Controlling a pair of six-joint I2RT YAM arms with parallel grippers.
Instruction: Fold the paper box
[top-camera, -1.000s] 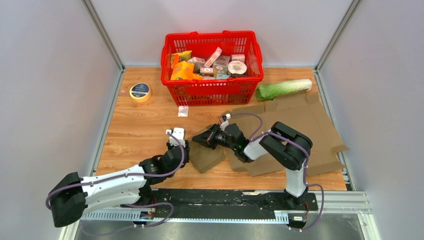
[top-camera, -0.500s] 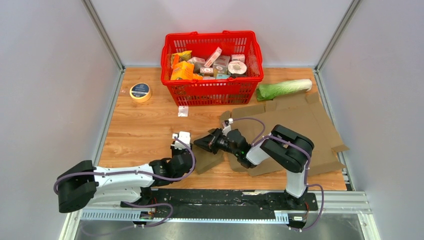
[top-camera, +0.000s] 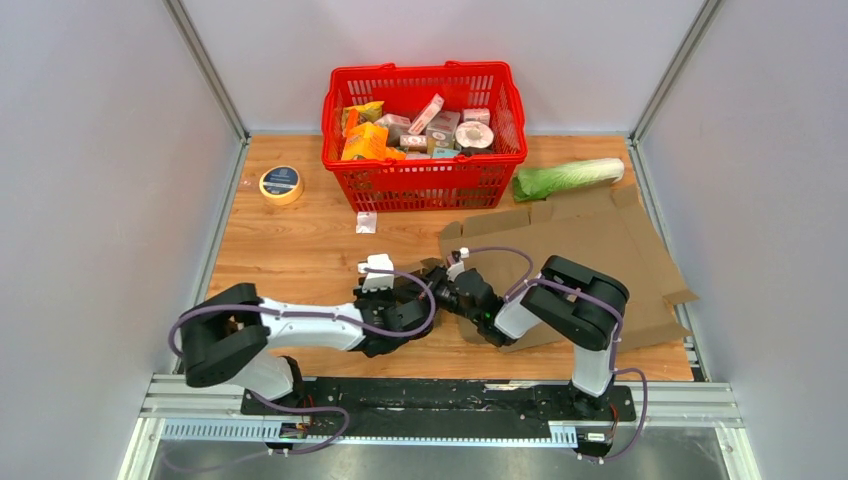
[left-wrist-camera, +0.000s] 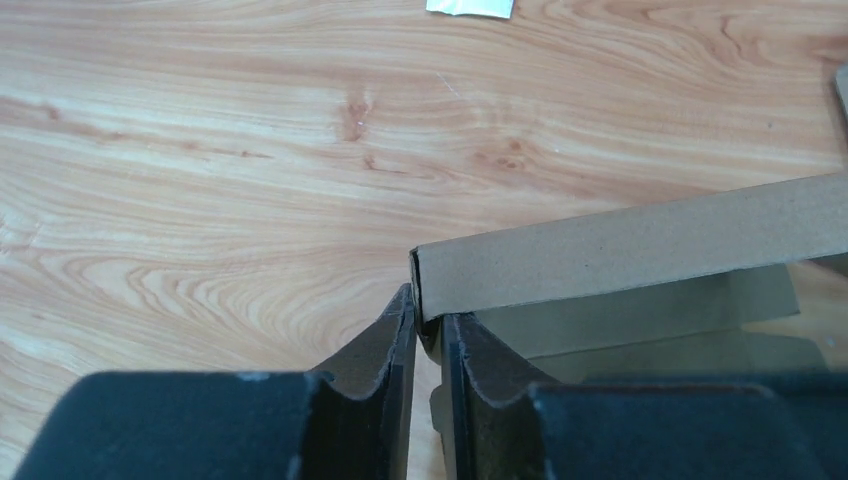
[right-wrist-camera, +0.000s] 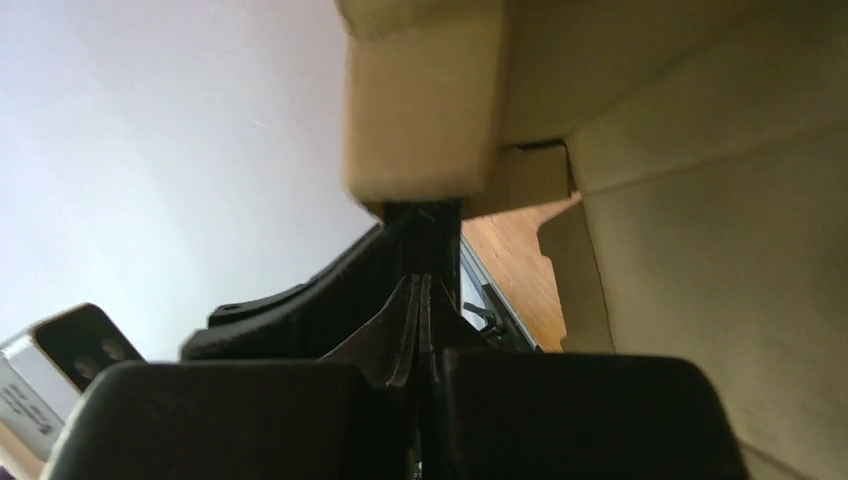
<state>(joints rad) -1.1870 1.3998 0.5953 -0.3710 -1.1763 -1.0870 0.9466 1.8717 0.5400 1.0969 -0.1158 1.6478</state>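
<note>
Left jaws: the left gripper (left-wrist-camera: 427, 315) is narrow, its tips on either side of the corner of a raised flap (left-wrist-camera: 620, 250). Whether they pinch it cannot be told.
Right jaws: the right gripper (right-wrist-camera: 420, 285) is pressed together. A blurred piece of cardboard sits just past its tips, and contact is unclear.
Box: the box (top-camera: 600, 250) is flattened brown cardboard lying on the table (top-camera: 290, 250), mostly to the right of both sets of jaws and beyond them. Its near-left flap is lifted where the two grippers meet.
Basket: the red basket (top-camera: 420, 70) stands well beyond the jaws at the far edge.
In the basket: mixed packets, among them an orange packet (top-camera: 365, 140) at the left and a round tin (top-camera: 474, 135) at the right.
Tape roll: the tape roll (top-camera: 281, 184) lies well apart, beyond the left jaws and to their left.
Vegetable: a green leafy vegetable (top-camera: 568, 177) lies just beside the box's far edge, to the right of the basket.
Tag: a small white tag (top-camera: 367, 222) lies on bare wood between the jaws and the basket.
In the way: seen from above, the two grippers crowd together at the flap, with a black part close beyond the right tips.
</note>
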